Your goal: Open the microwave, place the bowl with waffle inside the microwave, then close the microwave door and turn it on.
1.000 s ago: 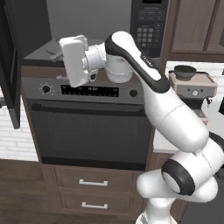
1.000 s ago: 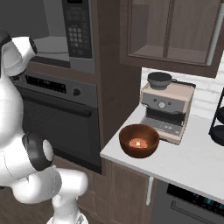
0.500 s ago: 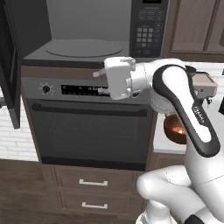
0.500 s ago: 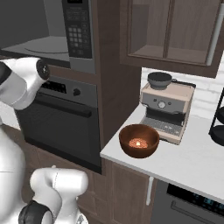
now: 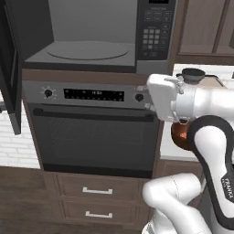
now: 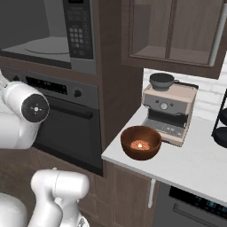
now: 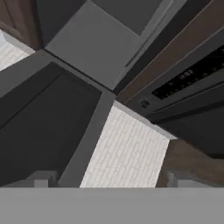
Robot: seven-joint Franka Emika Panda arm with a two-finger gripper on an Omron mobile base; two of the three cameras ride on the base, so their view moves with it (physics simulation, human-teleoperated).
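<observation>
Since a second ago: arm swung from in front of the wall oven [image 5: 93,132] rightward toward the counter [image 6: 195,164]; wrist now at 3 o'clock in left base view, still well short of the bowl [image 6: 141,142]. Base views unshifted, so arm moved, not base.

Microwave [image 5: 91,34] already open: grey cavity and turntable exposed at 12 o'clock, microwave door [image 5: 10,68] swung out to 9 o'clock edge. Meaning: opening step looks done, reach for bowl likely under way.

Bowl on counter at 6 o'clock of the coffee machine [image 6: 170,111], just beside it, untouched. Waffle [image 6: 142,145] inside bowl, small orange piece. In left base view only a sliver of bowl at 4 o'clock behind the forearm.

Gripper [image 7: 105,179]: fingertips far apart at 6 o'clock of hand view, jaws spread wide, nothing between.

Writing: "FRANKA" on forearm, 5 o'clock in left base view. Keypad and oven display marks too small to read.
</observation>
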